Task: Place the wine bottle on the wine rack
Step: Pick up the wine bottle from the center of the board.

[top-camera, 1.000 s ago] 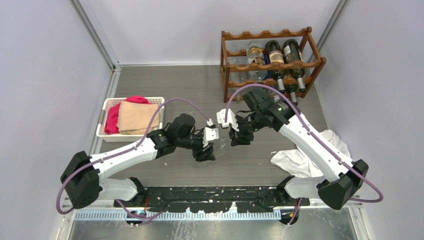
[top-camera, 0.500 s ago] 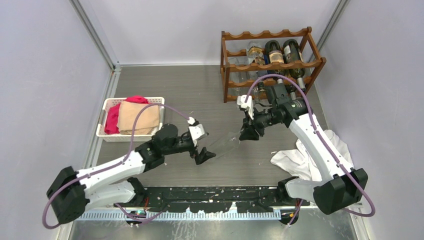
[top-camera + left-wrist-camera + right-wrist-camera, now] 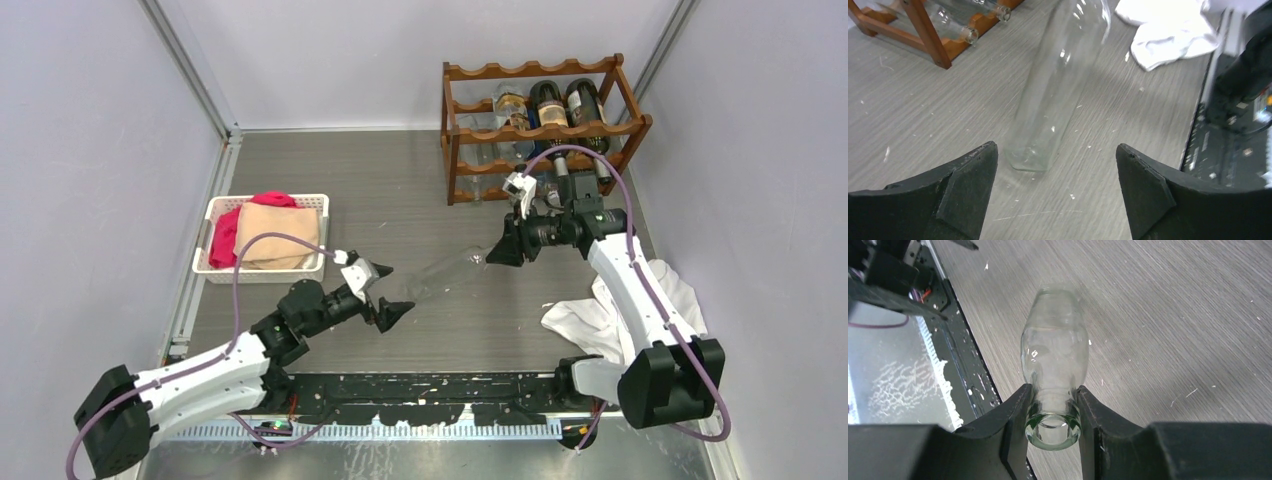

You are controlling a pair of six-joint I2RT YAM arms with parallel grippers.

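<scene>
Wine bottle [image 3: 445,272], clear glass, hangs slanted over the middle of the grey table [image 3: 350,180], between your two arms and not on the rack. Your right gripper [image 3: 497,252] has it by the neck. In the right wrist view the two black fingers pinch the neck just below the lip, with the mouth toward the camera and the body pointing away over the table.

The bottle's base points down and left toward your left gripper [image 3: 390,292]. That gripper's jaws are spread wide and hold nothing. In the left wrist view the base sits just beyond the two fingertips and touches neither. You cannot tell whether the base rests on the table or hangs above it.

The wine rack [image 3: 545,128], reddish-brown wood with wavy rails, stands at the far right of the table, behind the right gripper and apart from the held bottle. Several bottles [image 3: 550,105] lie in it, necks toward the arms. A crumpled white cloth [image 3: 600,315] lies near the right arm's base. A white basket [image 3: 262,275] holding red and tan cloths sits at the left.
</scene>
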